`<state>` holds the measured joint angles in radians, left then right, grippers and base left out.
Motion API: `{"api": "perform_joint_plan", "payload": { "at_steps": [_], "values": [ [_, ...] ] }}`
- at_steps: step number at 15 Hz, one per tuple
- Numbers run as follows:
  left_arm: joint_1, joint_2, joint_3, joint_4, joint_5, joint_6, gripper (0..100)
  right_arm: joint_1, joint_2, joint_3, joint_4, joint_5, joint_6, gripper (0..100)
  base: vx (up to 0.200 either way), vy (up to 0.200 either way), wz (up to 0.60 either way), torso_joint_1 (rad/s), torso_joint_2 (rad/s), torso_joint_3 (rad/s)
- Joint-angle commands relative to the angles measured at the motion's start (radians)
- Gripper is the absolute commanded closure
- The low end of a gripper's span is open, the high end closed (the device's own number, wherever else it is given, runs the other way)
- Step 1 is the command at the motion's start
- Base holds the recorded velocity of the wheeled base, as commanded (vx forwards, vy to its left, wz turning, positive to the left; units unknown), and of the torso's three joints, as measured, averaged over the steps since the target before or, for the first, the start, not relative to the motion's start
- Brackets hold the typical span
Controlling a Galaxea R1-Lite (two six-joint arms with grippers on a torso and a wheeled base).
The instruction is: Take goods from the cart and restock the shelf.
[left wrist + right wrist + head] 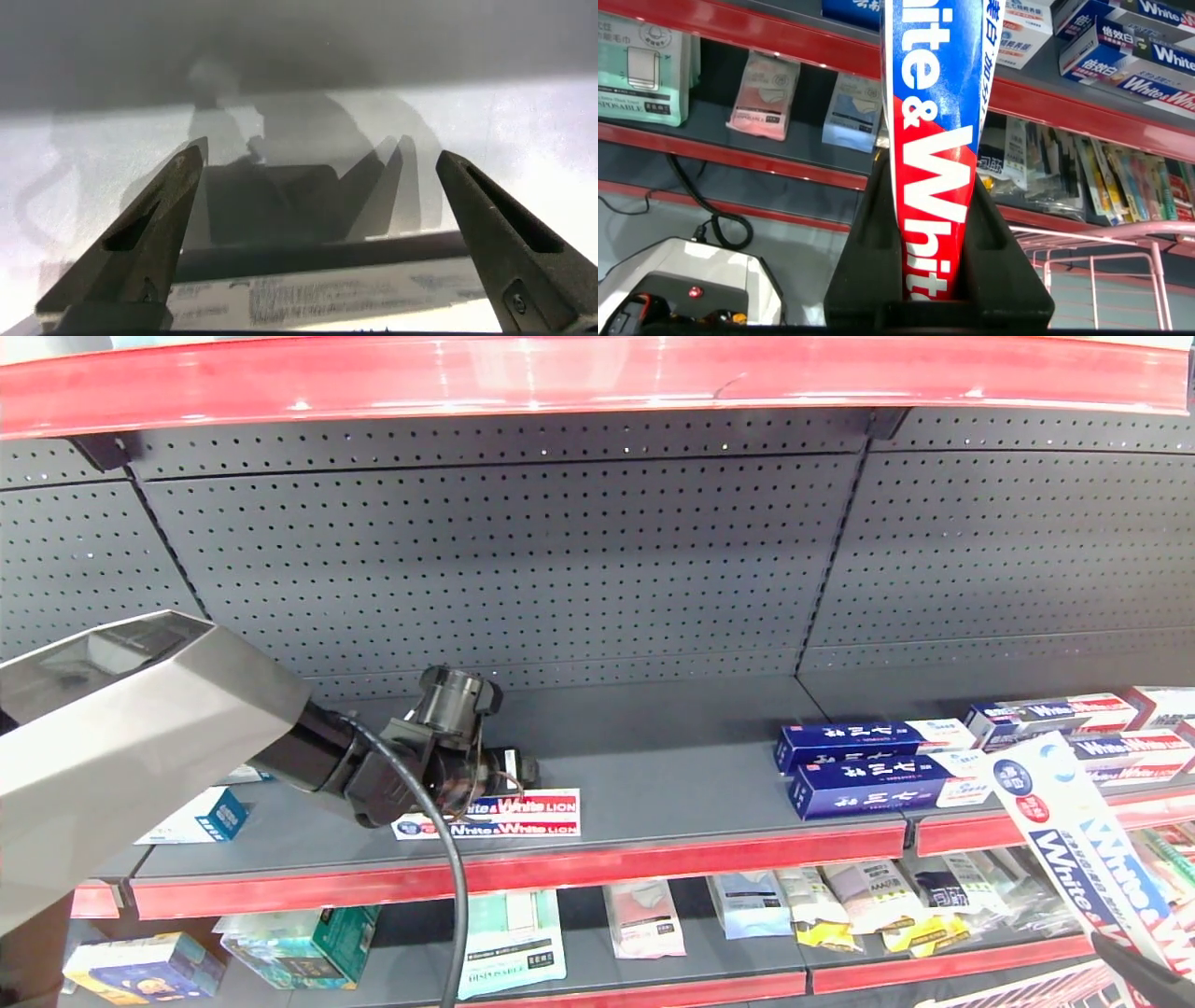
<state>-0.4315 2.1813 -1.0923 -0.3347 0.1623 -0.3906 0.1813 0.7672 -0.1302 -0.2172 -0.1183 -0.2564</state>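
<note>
The right hand (936, 215) is clamped on the lower end of a toothpaste box (1074, 840), held below and in front of the shelf (672, 756) at its right end. The box's long axis slants up toward the shelf, while the blue boxes (868, 784) there lie lengthwise along the front edge, so it likely needs turning flat to match. The left hand (320, 187), fingers apart, sits over another toothpaste box (523, 814) that lies flat along the front edge, left of the middle.
</note>
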Motion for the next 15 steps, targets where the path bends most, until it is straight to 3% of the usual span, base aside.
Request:
{"api": "perform_joint_plan", "payload": {
  "at_steps": [1,15],
  "values": [
    [0.0,-0.02,0.005,0.006,-0.009,-0.001,0,0.001,0.0,0.0,-0.001,0.0,-0.001,100,0.0,0.0,0.0,0.0,0.0,0.0],
    [0.0,-0.017,0.038,0.034,-0.078,0.007,0,0.001,0.007,0.004,-0.001,0.0,-0.014,100,0.0,0.0,0.0,0.0,0.0,0.0]
  ]
}}
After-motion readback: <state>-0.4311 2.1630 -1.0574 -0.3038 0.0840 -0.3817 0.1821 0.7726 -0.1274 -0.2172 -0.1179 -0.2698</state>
